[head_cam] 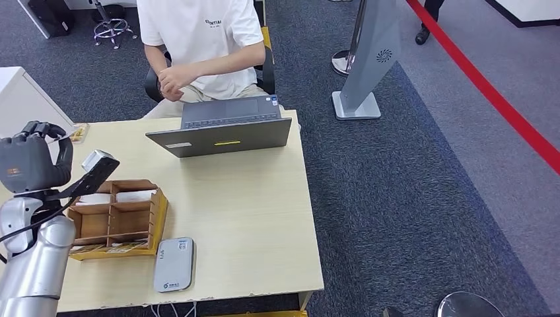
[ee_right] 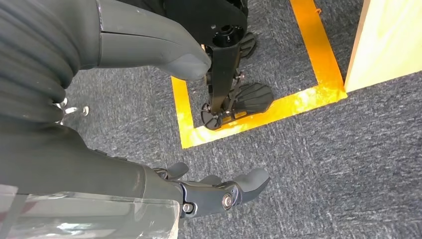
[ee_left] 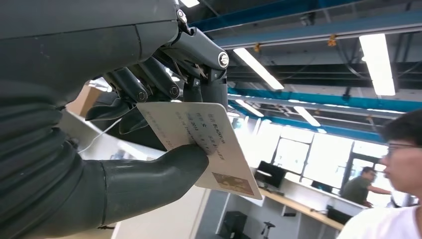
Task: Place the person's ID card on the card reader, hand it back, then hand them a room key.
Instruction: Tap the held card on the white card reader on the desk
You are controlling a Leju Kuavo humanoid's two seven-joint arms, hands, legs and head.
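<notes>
- humanoid robot's left hand point(head_cam: 30, 158) raised at the desk's point(head_cam: 251, 218) left side, thumb and fingers pinching the id card point(ee_left: 204, 144); the card juts out past the thumb, printed face showing in the left wrist view.
- card reader point(head_cam: 174, 264), a grey slab, lies flat on the desk below and to the right of the left hand, just beside the wooden organiser point(head_cam: 119, 218).
- wooden organiser sits below and to the right of the raised hand, white cards in its far compartments.
- person in a white t-shirt point(head_cam: 198, 39) sits across the desk, beyond the hand, behind an open laptop point(head_cam: 224, 129).
- right hand point(ee_right: 219, 191) hangs low over the grey carpet point(ee_right: 323, 164) near yellow floor tape point(ee_right: 298, 99), fingers loosely spread and holding nothing.
</notes>
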